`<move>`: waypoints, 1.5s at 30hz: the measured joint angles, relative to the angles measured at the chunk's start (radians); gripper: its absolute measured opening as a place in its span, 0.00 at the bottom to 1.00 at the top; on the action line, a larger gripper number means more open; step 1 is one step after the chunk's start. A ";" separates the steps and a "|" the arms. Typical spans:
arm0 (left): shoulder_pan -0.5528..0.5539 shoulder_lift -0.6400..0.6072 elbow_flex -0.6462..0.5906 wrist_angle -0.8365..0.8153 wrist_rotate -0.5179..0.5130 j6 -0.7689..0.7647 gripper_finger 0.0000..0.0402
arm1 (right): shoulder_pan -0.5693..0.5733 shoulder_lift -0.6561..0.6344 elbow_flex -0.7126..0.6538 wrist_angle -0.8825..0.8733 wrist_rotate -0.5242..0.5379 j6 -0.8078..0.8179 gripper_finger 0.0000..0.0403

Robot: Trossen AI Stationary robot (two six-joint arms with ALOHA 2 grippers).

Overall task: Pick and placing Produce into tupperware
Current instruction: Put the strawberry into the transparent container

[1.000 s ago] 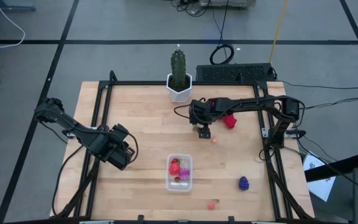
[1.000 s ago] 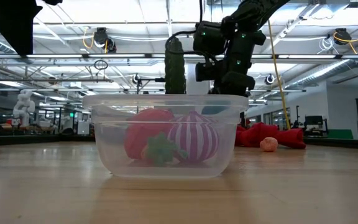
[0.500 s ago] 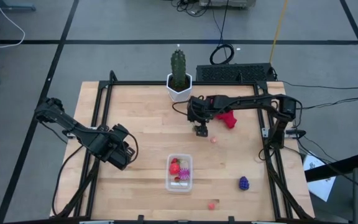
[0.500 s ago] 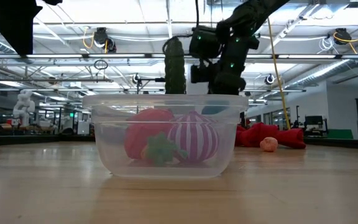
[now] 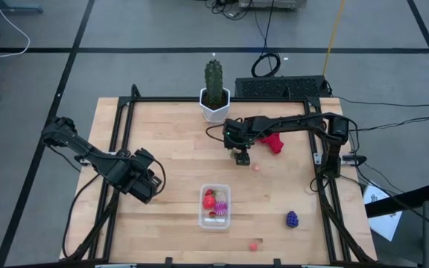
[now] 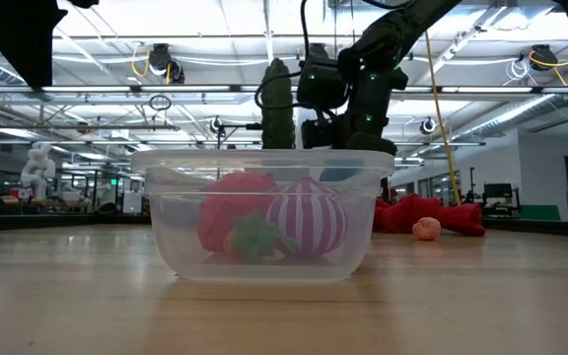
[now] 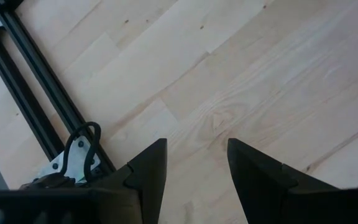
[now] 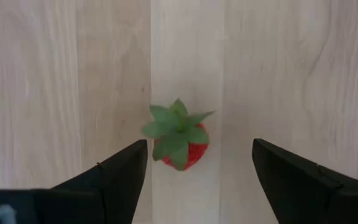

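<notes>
**Strawberry sits straight ahead between the right gripper's spread fingers**

The right gripper (image 5: 241, 157) hangs over the middle of the table (image 5: 170, 149), a little in front of the cactus (image 5: 213, 77) in its white pot (image 5: 215, 106), with its fingers set wide and nothing between them. In the right wrist view a small strawberry (image 8: 179, 140) lies on the bare wood straight ahead of the gripper, centred in the gap between the two fingers, touching neither. Its green leafy cap faces the camera, so it seems to stand roughly stem-up, and no long axis shows that the fingers would have to match. From above, the gripper itself hides the berry.

That alignment is what the coming move turns on: to my eye the approach is a straight descent, with little sideways correction needed, then a close on the berry.

The container (image 5: 215, 207) stands nearer the front edge of the table, well apart from the right gripper, and already holds a red strawberry (image 6: 233, 219) and a striped magenta ball (image 6: 307, 217) (both plain through its clear wall in the low view). Loose on the table are a small pink piece (image 5: 257, 167) just beside the right gripper, another pink piece (image 5: 253, 245) near the front edge, and a purple grape bunch (image 5: 293, 219) on the container's right. A red cloth (image 5: 275, 144) lies beyond the gripper.

The left gripper (image 7: 194, 165) waits over bare wood at the table's left, narrowly parted and empty, farther from the strawberry than the right one.
</notes>
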State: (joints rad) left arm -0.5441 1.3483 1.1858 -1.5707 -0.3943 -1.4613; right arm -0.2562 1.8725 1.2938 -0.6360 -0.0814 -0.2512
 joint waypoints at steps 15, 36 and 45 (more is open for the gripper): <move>0.000 0.000 0.000 0.000 0.000 0.000 0.44 | 0.003 -0.002 0.000 0.007 0.001 0.053 0.70; 0.000 0.000 0.000 0.001 0.000 0.000 0.44 | 0.003 -0.002 -0.054 0.049 0.001 0.030 0.70; 0.000 0.000 0.000 0.001 0.000 0.000 0.44 | 0.003 -0.002 -0.058 0.093 -0.002 0.011 0.70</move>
State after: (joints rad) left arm -0.5440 1.3483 1.1858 -1.5698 -0.3943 -1.4616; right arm -0.2535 1.8709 1.2354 -0.5426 -0.0838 -0.2405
